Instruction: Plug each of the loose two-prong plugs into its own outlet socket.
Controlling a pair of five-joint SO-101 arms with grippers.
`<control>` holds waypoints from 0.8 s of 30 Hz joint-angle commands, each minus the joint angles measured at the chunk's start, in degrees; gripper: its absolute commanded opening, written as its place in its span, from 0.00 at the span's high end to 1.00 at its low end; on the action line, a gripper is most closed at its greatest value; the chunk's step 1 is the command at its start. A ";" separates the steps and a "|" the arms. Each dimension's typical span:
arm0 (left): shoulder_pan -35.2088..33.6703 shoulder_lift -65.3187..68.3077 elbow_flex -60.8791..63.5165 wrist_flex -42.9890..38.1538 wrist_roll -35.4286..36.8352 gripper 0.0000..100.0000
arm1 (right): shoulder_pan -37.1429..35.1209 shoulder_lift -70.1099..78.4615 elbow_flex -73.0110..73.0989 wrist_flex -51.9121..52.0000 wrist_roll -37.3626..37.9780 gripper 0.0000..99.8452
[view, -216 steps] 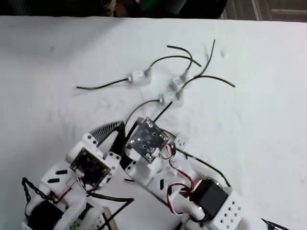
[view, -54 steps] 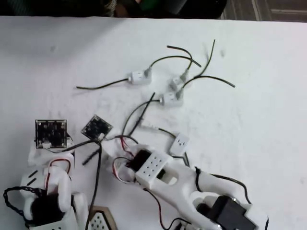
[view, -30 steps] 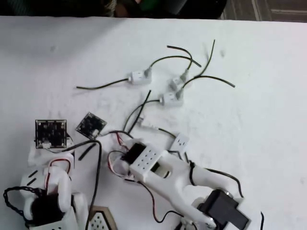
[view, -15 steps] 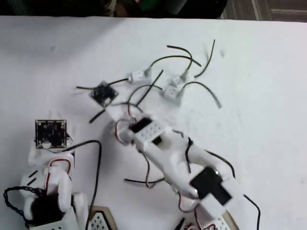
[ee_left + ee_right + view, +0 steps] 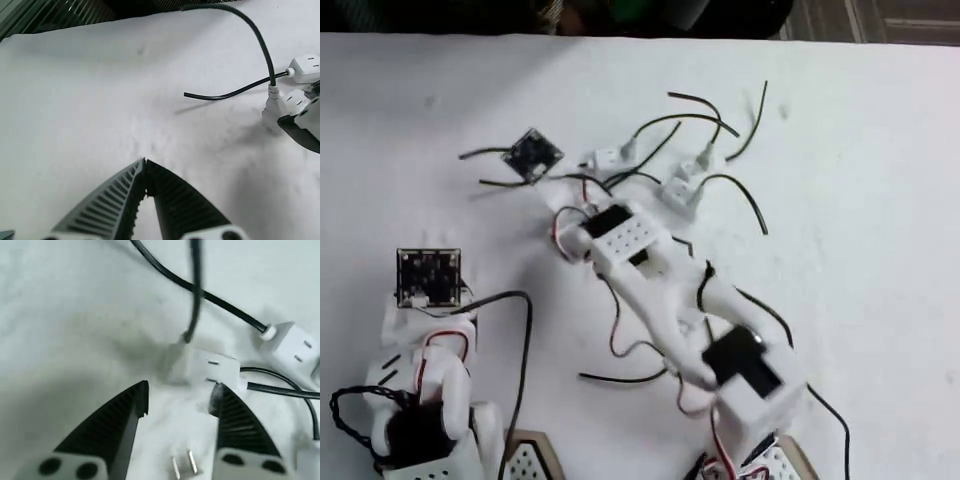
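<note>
Now the right claw (image 5: pixel 180 392) is hanging open over a white outlet socket (image 5: pixel 212 367), while the left claw (image 5: pixel 146 170) is resting closed
Seen from the right wrist, the right claw is spreading its ribbed black fingers (image 5: pixel 125 415) wide and gripping nothing; the boxy plastic outlet socket is lying just past the fingertips, showing two narrow slots. A loose two-prong plug (image 5: pixel 182 467), white-bodied with flat metal blades, is lying on the matte white table (image 5: pixel 60 315) between the fingers, nearer the wrist and apart from that socket. A second socket (image 5: pixel 295 347) is sitting near the first, joined to a smooth round black cord (image 5: pixel 220 302). The left claw is pressing its ridged dark fingers together low over the table, well apart from the sockets
</note>
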 commanded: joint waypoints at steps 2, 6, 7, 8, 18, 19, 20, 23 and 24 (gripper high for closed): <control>-0.57 -0.22 -0.26 -1.32 0.53 0.98 | -0.13 -13.23 -2.64 9.89 0.62 0.83; -0.57 -0.22 -0.18 -1.32 0.53 0.98 | 1.10 -21.32 -2.64 19.38 0.79 0.87; -0.57 -0.22 -0.18 -1.32 0.53 0.98 | 1.27 -22.81 -2.64 21.76 0.79 0.88; -0.57 -0.22 -0.18 -1.32 0.53 0.98 | 1.89 -24.22 -2.46 24.31 1.23 0.88; -0.22 -0.22 -0.09 -1.23 0.53 0.98 | 5.85 -35.30 -2.29 46.99 4.31 0.88; -0.22 -0.22 -0.09 -1.23 0.53 0.98 | 6.55 -36.18 -2.20 49.01 4.31 0.88; 0.04 -0.22 -0.09 -1.14 0.53 0.98 | 7.43 -37.05 -1.85 50.68 4.31 0.88; 1.71 -0.22 0.00 -0.53 0.18 0.98 | 11.03 -39.16 2.46 52.09 4.31 0.88; 1.80 -0.22 0.00 -0.09 0.18 0.98 | 12.44 -39.34 4.75 52.00 4.31 0.88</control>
